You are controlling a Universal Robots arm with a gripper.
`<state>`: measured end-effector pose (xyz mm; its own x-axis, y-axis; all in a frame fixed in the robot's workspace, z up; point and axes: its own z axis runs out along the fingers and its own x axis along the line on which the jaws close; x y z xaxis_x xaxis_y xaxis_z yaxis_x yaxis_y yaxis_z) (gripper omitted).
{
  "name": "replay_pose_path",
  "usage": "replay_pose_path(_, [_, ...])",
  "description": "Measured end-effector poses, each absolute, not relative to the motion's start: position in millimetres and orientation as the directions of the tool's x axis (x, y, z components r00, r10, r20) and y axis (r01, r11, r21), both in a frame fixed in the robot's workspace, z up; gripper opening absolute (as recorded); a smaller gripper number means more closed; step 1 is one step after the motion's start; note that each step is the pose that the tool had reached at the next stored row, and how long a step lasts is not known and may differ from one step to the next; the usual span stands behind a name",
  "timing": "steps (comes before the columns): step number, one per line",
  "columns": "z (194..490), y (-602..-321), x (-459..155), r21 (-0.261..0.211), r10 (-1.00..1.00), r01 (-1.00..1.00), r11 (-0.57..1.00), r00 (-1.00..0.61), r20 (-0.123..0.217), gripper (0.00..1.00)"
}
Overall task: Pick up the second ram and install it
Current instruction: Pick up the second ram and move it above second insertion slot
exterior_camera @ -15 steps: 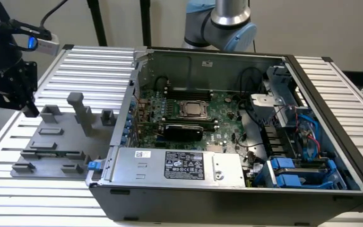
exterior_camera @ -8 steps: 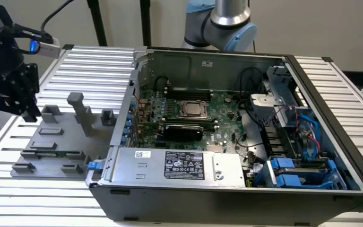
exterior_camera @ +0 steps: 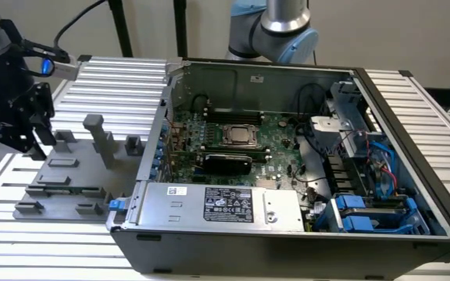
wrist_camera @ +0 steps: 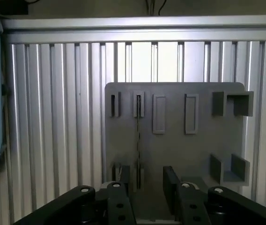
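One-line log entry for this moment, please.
gripper: open, empty | near: grey holder plate | second ram: upright in holder, not installed

The second ram [wrist_camera: 138,140], a long, thin green stick, stands on edge on the grey holder plate [wrist_camera: 217,136], its ends seated in two of the plate's slotted blocks, not yet installed.

Ribbed shiny metal table [wrist_camera: 58,117] w/ matt grey plastic-look holder plate [wrist_camera: 175,150], smooth finish.
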<state>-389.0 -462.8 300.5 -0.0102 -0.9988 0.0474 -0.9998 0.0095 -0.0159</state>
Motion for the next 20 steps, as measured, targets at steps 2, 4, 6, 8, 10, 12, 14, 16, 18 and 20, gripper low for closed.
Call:
replay_pose_path(2, [296.9, -462.8, -389.0, -0.016, -0.999, -1.000, 0.009, -0.009, 0.047, 1.00])
replay_pose_path(4, [293.2, -462.8, -388.9, -0.016, -0.999, -1.000, 0.008, -0.009, 0.047, 1.00])
replay_pose_path(6, [289.6, -462.8, -389.0, -0.016, -0.999, -1.000, 0.007, -0.008, 0.047, 1.00])
replay_pose_path(8, [286.1, -462.8, -388.9, -0.016, -0.999, -1.000, 0.006, -0.006, 0.047, 1.00])
replay_pose_path(10, [282.3, -462.9, -389.0, -0.016, -0.999, -1.000, 0.005, -0.005, 0.047, 1.00])
replay_pose_path(12, [278.7, -463.5, -389.0, -0.016, -0.999, -1.000, 0.004, -0.004, 0.047, 1.00])
replay_pose_path(14, [275.1, -464.6, -389.0, -0.016, -0.999, -1.000, 0.003, -0.004, 0.047, 1.00])
replay_pose_path(16, [271.6, -466.2, -389.0, -0.016, -0.999, -1.000, 0.003, -0.004, 0.046, 1.00])
replay_pose_path(18, [267.8, -468.1, -389.0, -0.016, -0.999, -1.000, 0.003, -0.004, 0.045, 1.00])
replay_pose_path(20, [264.1, -470.0, -389.0, -0.016, -0.999, -1.000, 0.003, -0.004, 0.044, 1.00])
